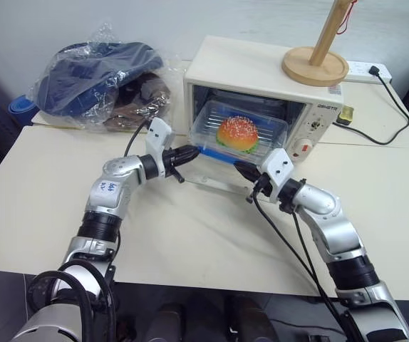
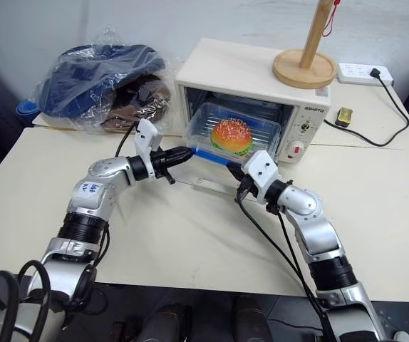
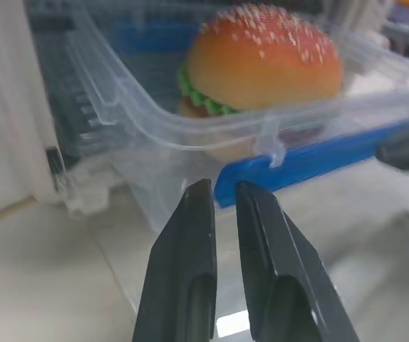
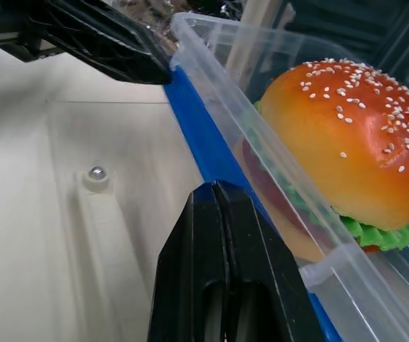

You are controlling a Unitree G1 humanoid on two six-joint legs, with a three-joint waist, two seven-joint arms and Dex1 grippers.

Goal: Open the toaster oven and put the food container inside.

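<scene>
a cream-white toaster oven [image 1: 261, 71] sits at the far side of a pale table [image 1: 40, 199], its glass door [image 1: 211, 182] dropped flat toward the near side. a clear plastic food container [image 1: 279, 128] with a blue clip along its near edge rests partway in the oven opening, and a toy hamburger [image 1: 237, 133] with a sesame bun sits inside it. the left gripper [image 1: 192, 152] points level at the container's near left corner, its two black fingers nearly together with a thin gap, clenched on nothing, tips just beside the blue clip. the right gripper [image 1: 239, 167] points at the container's near edge from the right, fingers pressed fully together and empty, tips at the blue clip. a wooden stand [image 1: 317, 60] sits on the oven's roof. a crinkled clear bag of dark clothes [image 1: 97, 82] lies left of the oven. a white power strip [image 1: 368, 70] lies far right.
</scene>
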